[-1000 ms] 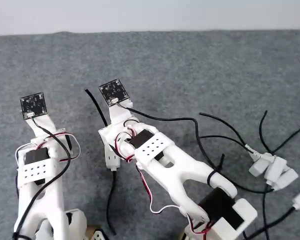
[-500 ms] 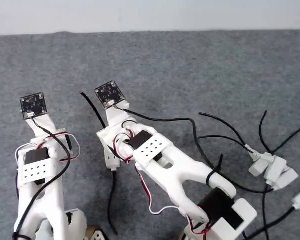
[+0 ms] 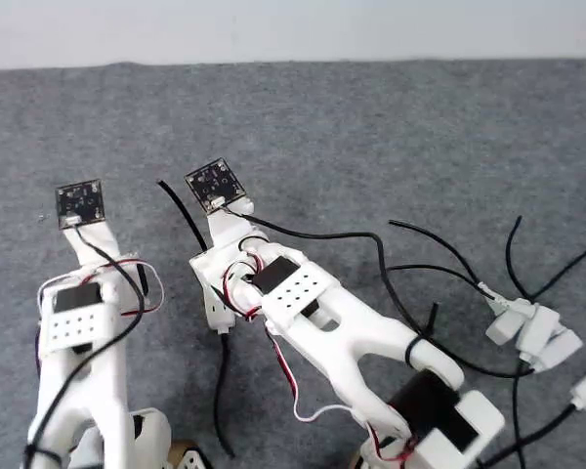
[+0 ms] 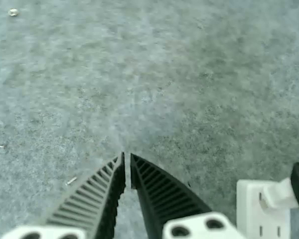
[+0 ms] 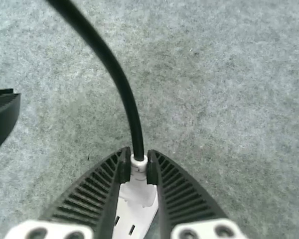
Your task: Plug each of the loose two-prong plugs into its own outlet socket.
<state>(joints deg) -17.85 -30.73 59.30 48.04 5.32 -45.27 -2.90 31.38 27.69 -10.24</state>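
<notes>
We saw a grey table point(image 3: 371, 127) with two white arms on it. The right arm point(image 3: 342, 327) reached across the middle and the left arm point(image 3: 78, 362) stood just beside it. Well off to the right arm's side lay a pile point(image 3: 532, 330) of white plugs and sockets with black cords, so we thought the right arm was the nearer one for those. Under the right arm sat a white socket point(image 4: 259, 209). The right gripper point(image 5: 137, 154) was pinched tight on the neck of a white plug point(image 5: 137, 191), and the plug touched the socket. We could not tell if the prongs were all the way in. The plug's black cord point(image 5: 109, 69) ran straight out past the fingertips, so the plug's long way lined up with the gripper, and we thought a push along that line would seat it. The left gripper point(image 4: 127, 157) hung just beside the socket, with its fingers almost together and nothing between them. We could read no words or labels on anything.
</notes>
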